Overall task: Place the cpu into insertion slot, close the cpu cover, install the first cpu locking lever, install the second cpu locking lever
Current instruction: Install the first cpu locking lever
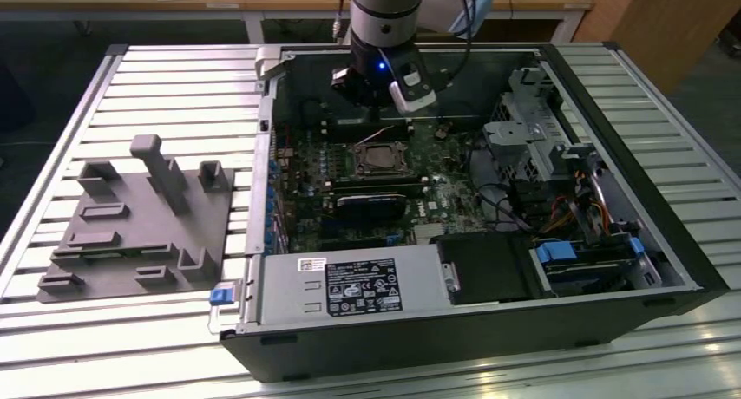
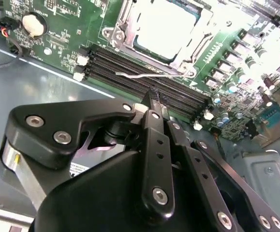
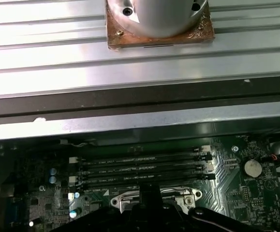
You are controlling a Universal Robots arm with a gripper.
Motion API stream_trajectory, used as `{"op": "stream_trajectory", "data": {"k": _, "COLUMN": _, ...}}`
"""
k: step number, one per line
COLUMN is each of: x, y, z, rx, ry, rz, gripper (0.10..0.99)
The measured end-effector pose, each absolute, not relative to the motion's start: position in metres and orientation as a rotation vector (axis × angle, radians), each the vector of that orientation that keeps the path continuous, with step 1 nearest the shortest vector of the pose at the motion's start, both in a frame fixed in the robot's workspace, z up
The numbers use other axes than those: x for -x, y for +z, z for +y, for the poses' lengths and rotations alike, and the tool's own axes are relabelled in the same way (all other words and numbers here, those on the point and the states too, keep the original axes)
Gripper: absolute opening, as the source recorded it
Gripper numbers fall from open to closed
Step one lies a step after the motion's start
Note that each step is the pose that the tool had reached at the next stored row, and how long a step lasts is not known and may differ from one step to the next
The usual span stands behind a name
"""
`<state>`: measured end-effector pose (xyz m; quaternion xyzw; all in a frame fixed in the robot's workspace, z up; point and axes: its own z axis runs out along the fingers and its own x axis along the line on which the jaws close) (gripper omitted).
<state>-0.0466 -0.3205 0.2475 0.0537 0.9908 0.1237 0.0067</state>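
Hovering inside the open computer case (image 1: 648, 269), the pincer (image 2: 152, 102) is clenched, its fingertips pressed together with nothing visible between them, just above the long black memory slots (image 2: 130, 67). Beside those slots the cpu (image 2: 164, 26) sits in the insertion slot (image 1: 357, 160), its pale face showing through the window of the cpu cover (image 2: 196, 30), which lies flat over it. A thin wire locking lever (image 2: 140, 75) stands raised at an angle from the socket's corner, reaching out over the memory slots near the pincer's tip; it is not latched. The case rests on a slatted metal desk (image 1: 173, 69).

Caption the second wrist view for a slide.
Pincer tip at the memory slots, near a wire lever beside the seated cpu.
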Motion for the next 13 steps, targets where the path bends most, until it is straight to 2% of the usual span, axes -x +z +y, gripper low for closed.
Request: {"op": "stream_trajectory", "data": {"k": 13, "x": 0.0468, "y": 0.2386, "z": -0.3214, "rx": -0.190, "ry": 0.379, "rz": 3.022, "gripper": 0.106}}
